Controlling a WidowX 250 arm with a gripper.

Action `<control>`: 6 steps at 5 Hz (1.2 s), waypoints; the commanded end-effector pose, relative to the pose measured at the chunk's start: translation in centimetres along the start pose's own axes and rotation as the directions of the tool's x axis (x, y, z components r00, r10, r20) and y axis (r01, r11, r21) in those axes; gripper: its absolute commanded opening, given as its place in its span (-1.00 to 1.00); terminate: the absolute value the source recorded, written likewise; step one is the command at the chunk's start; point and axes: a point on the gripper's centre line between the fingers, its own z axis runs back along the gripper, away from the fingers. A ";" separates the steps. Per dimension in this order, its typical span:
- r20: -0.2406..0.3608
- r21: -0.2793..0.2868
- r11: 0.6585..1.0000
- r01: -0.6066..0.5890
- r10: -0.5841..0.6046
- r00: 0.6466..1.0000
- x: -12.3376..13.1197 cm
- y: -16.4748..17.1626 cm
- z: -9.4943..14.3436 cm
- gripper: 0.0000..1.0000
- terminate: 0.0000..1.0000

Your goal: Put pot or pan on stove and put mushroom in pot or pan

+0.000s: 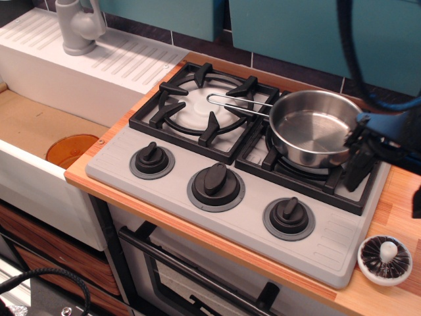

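Note:
The steel saucepan (314, 130) sits empty on the right burner of the grey stove (329, 240), its wire handle (235, 103) pointing left over the left burner. The mushroom (385, 259) lies gills-up on the wooden counter at the front right, just off the stove's corner. My gripper (388, 187) hangs low at the right edge of the frame, beside the pan's right rim and above and behind the mushroom. Its dark fingers (360, 168) are spread apart with nothing between them. The right finger is partly cut off by the frame edge.
A white sink basin with a grey faucet (77, 26) and an orange disc (71, 150) lies to the left. Three black knobs (216, 181) line the stove front. An oven door handle (197, 276) is below. A black cable (352, 46) hangs behind the pan.

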 end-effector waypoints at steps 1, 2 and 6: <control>0.076 -0.035 0.999 -0.041 0.043 0.996 -1.0 -1.5 0.6 1.00 -1.00; 0.079 -0.034 0.998 -0.056 0.058 0.995 -1.5 -1.9 0.5 1.00 -1.00; 0.153 -0.021 0.997 -0.076 0.078 0.985 -1.5 -2.9 -2.6 1.00 -1.00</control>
